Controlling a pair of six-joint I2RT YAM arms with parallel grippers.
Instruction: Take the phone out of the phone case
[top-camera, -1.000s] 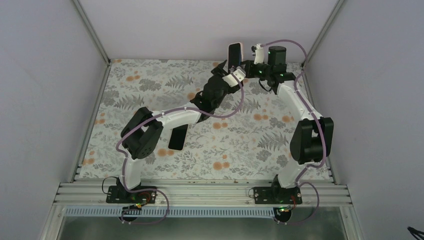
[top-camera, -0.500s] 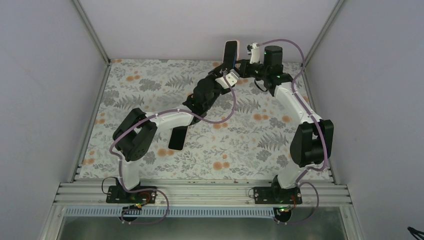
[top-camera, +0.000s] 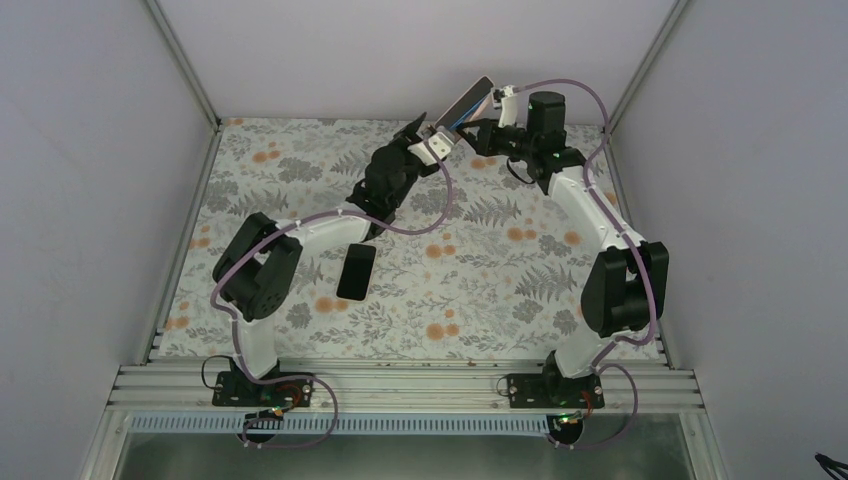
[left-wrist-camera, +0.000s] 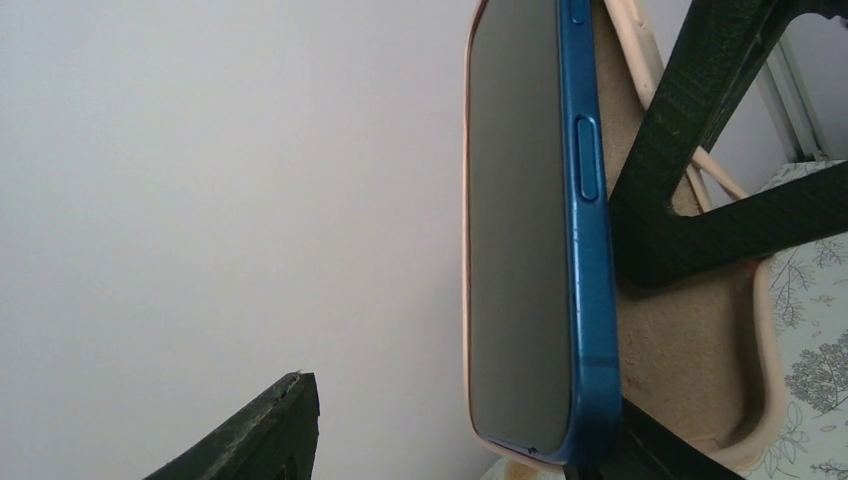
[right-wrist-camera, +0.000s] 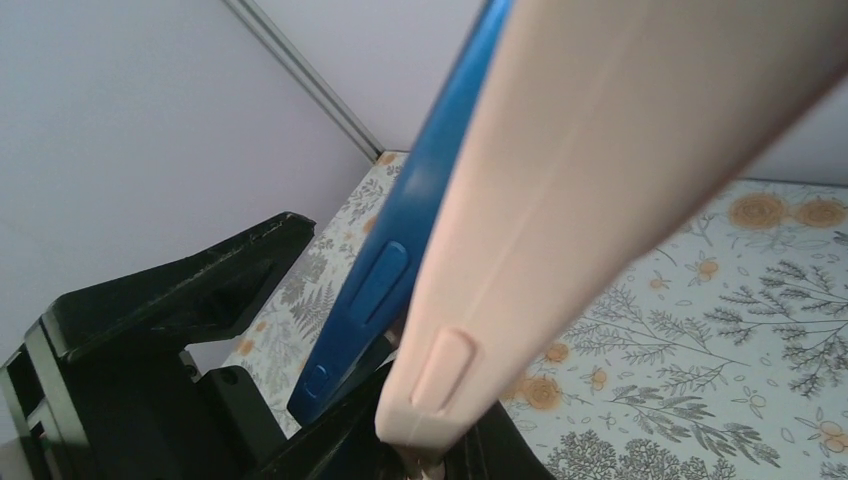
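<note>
because the right gripper (top-camera: 476, 132) is pinched shut on the phone case (left-wrist-camera: 685, 350) wall, the phone (left-wrist-camera: 588, 300) stands half levered out, aloft above the far edge of the table (top-camera: 500, 290). left gripper (top-camera: 428, 138) straddles the phone's end, jaws part open, one finger (left-wrist-camera: 278, 425) clear of the screen (left-wrist-camera: 515, 250). both arms stretched forward, raised.

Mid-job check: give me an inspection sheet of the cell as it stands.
Surface: floral table cover, flat.
Job's things: blue phone, one long edge lifted out of the pink phone case; both aloft above the far edge.
Clutter: dark phone-like slab lying flat mid-table.
Claws: right claw shut on the case; left claw open around the phone.
Cables: purple cables looped along both arms.
Surroundings: grey walls, metal frame.
</note>
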